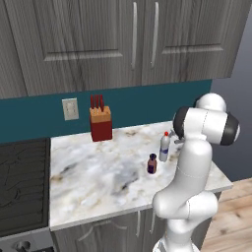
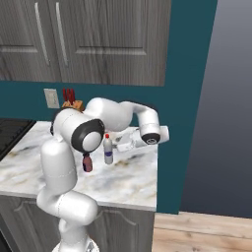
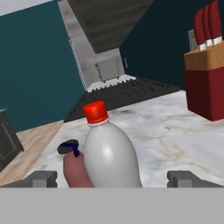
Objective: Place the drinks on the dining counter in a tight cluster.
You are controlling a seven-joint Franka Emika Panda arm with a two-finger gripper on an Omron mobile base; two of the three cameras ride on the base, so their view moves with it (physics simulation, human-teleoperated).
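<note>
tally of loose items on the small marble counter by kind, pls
Bottles: 2, the red-capped white bottle and the short dark-maroon bottle
Knife blocks: 1, the red knife block by the wall
Total: 3

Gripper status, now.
Gripper: open, holding nothing; its fingertips stand just short of the red-capped bottle, not closed on it.
</note>
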